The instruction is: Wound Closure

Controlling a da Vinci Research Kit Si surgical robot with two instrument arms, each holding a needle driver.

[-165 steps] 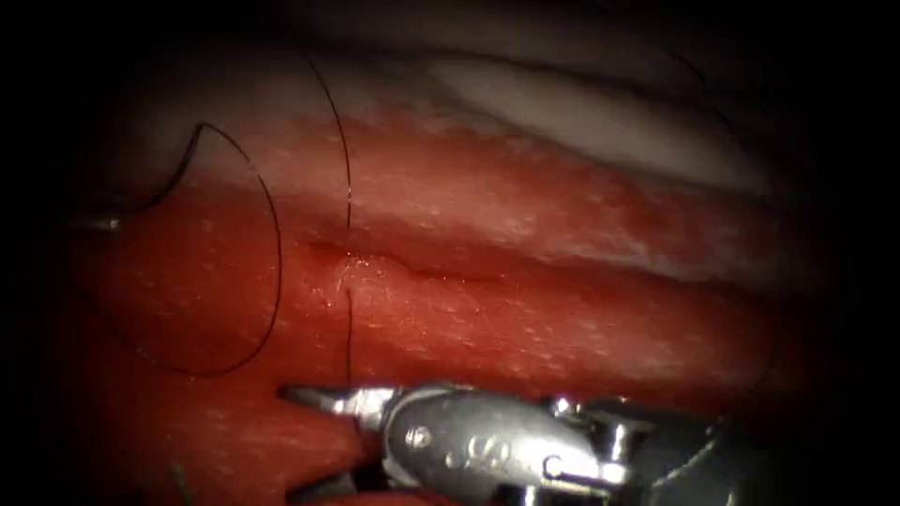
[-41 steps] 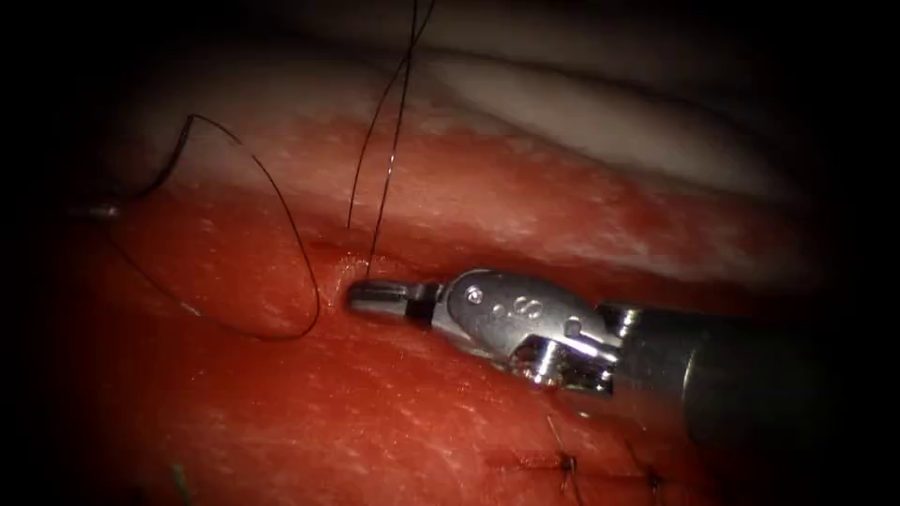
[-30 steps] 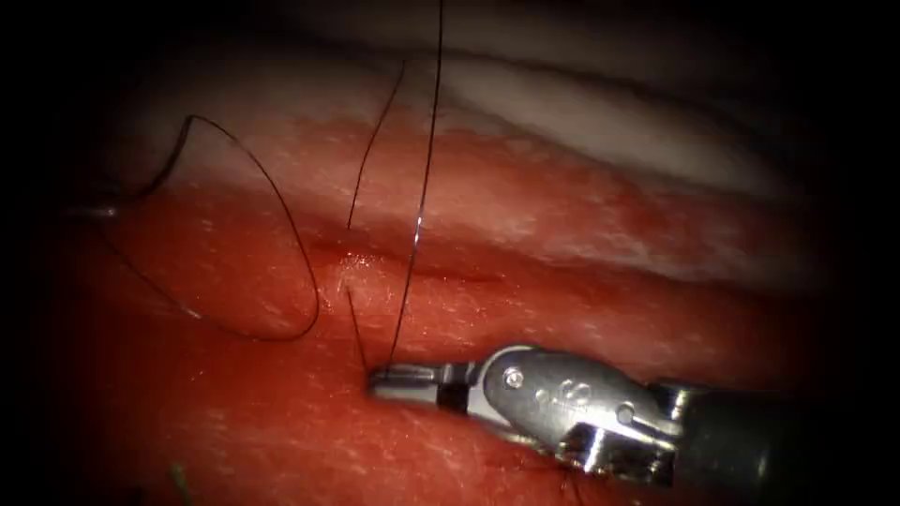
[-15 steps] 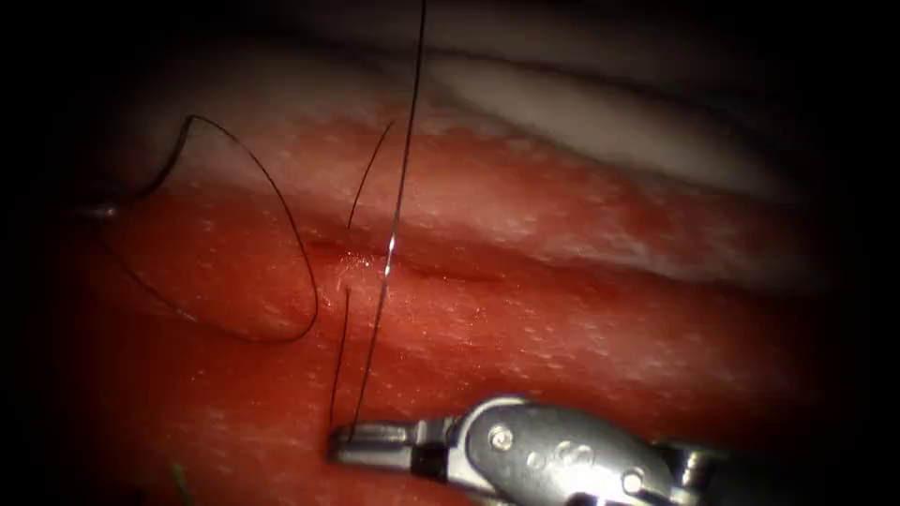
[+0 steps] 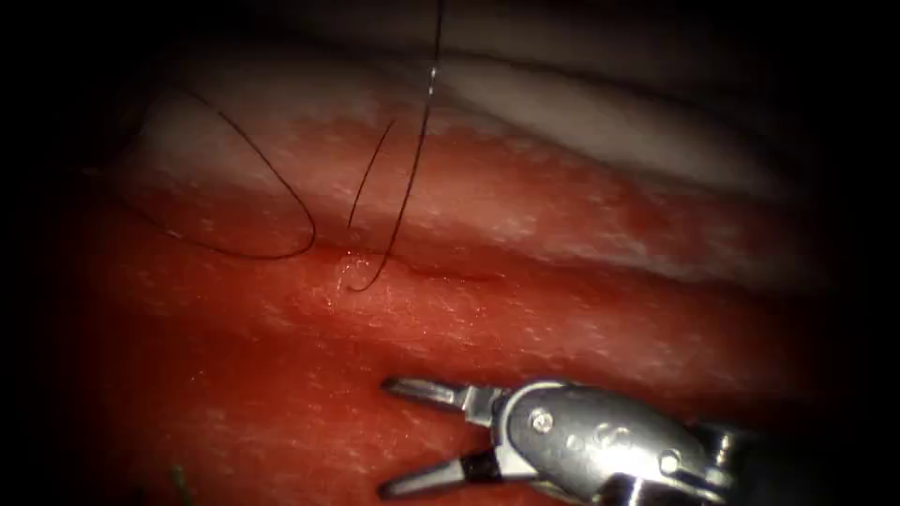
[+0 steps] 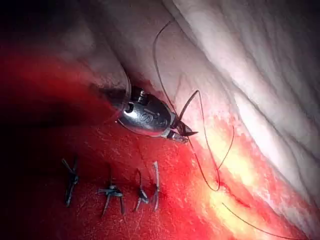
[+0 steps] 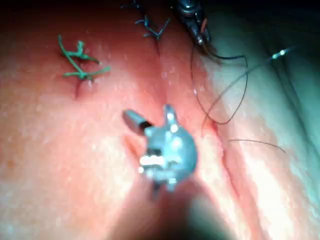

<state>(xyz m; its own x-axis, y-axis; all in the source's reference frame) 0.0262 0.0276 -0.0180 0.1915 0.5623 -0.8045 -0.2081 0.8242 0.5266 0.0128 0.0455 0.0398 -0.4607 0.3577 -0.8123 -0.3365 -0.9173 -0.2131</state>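
- right tool (image 5: 389, 436) lies low over the tissue (image 5: 562, 319), below the cut (image 5: 441, 274), entering from the right; its jaws are spread wide and hold nothing.
- in the right wrist view the same tool (image 7: 150, 117) shows with its jaws apart over bare tissue (image 7: 60, 150).
- a second ago its jaws were pressed together on the thread near the cut; now the thread is free of them and the tool sits further right.
- thread (image 5: 412, 178) drops from the top of the endoscope view and curls into the tissue at the left end of the cut; a short strand rises just left of it, and a wider loop lies further left.
- left tool (image 6: 184, 132), seen in the left wrist view, sits on the tissue (image 6: 150, 220) with its jaws pinched on the thread (image 6: 205, 150), which loops away from the tip.
- the left tool (image 7: 200, 30) also shows in the right wrist view, with thread (image 7: 240, 75) arcing from it.
- i cannot make out the needle in any view.
- finished stitches (image 6: 112, 192) with cut ends sit in a row near the left tool; a green stitch (image 7: 77, 62) lies apart.
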